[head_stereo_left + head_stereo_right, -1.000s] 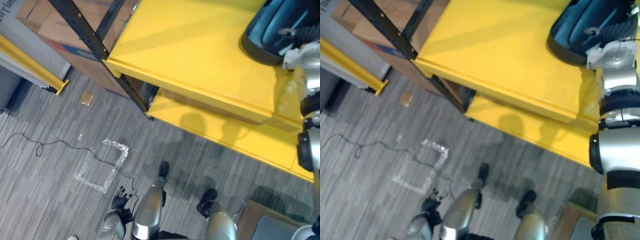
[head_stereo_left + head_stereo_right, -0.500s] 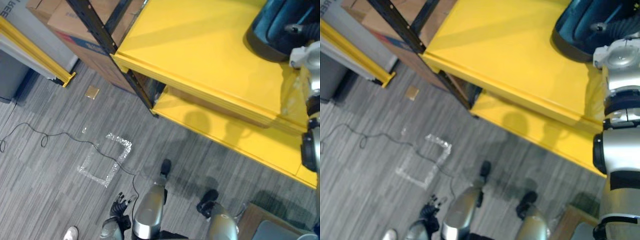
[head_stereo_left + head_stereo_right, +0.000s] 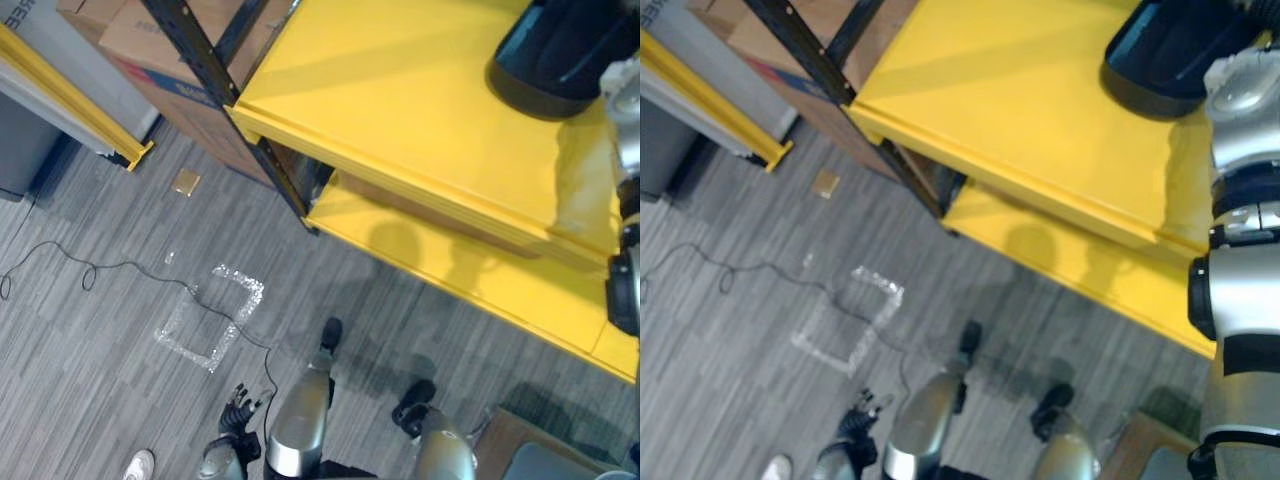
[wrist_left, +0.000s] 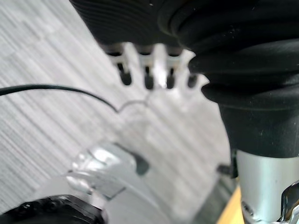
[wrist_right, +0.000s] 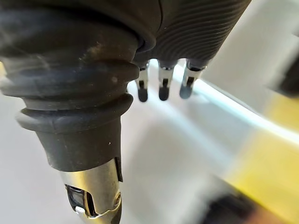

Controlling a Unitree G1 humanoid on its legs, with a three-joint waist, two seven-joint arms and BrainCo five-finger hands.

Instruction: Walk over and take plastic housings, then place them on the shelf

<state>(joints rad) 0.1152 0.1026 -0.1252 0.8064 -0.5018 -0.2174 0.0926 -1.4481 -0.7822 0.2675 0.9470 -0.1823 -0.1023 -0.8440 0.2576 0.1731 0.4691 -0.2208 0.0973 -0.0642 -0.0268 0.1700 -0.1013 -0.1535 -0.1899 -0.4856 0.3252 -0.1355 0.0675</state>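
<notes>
Right eye view: dark, seemingly hollow plastic housing [image 3: 1160, 60] on yellow shelf [image 3: 1020, 90]

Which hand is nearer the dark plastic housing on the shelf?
Right. The right hand is raised beside the dark plastic housing; the left hand hangs low over the carpet, far away.

Grey striped carpet [image 3: 90, 350] covers the floor. A square outline of shiny tape [image 3: 212, 316] is stuck on it, and a small tan scrap [image 3: 185, 182] lies farther off, near the cardboard boxes [image 3: 140, 35]. A yellow rail [image 3: 75, 105] runs beside the boxes. A person's white shoe [image 3: 138, 465] shows at the near edge.
</notes>
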